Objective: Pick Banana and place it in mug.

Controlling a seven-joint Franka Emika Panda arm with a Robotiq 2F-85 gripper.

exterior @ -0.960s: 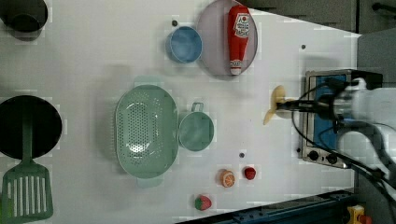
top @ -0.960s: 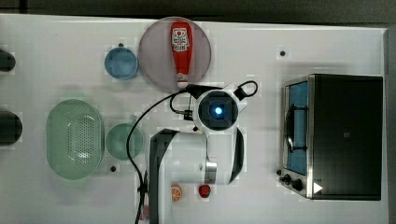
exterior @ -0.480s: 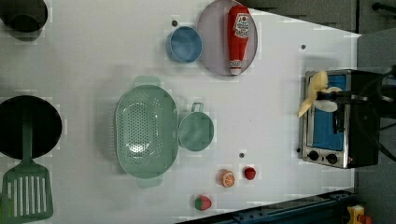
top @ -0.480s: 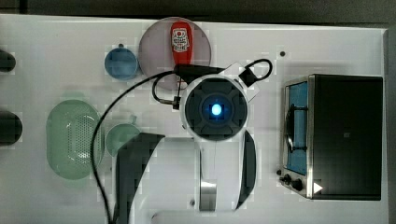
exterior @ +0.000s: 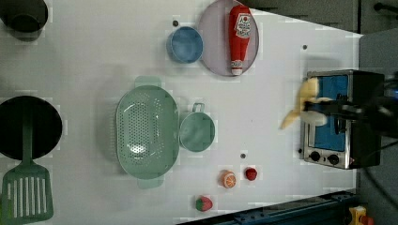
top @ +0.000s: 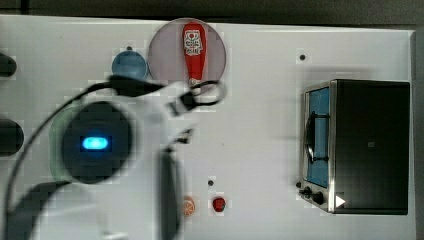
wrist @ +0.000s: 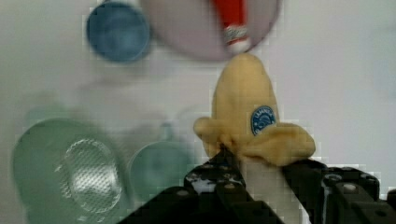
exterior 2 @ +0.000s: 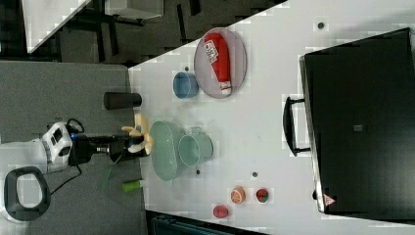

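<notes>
Arm [top: 100, 150] blurred, hides mug [exterior: 197, 132]; banana [wrist: 247, 121] base hidden between jaws

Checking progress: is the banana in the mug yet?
No. The banana is held in the gripper above the table; the mug sits empty.

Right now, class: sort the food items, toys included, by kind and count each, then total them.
Banana: 1, held in the gripper
Ketchup bottle: 1
Orange slice: 1
Strawberry: 1
Small red fruit: 1
Total: 5

A ketchup bottle [exterior: 239, 37] lies on a plate [exterior: 213, 51] beside a blue cup [exterior: 185, 44].
</notes>
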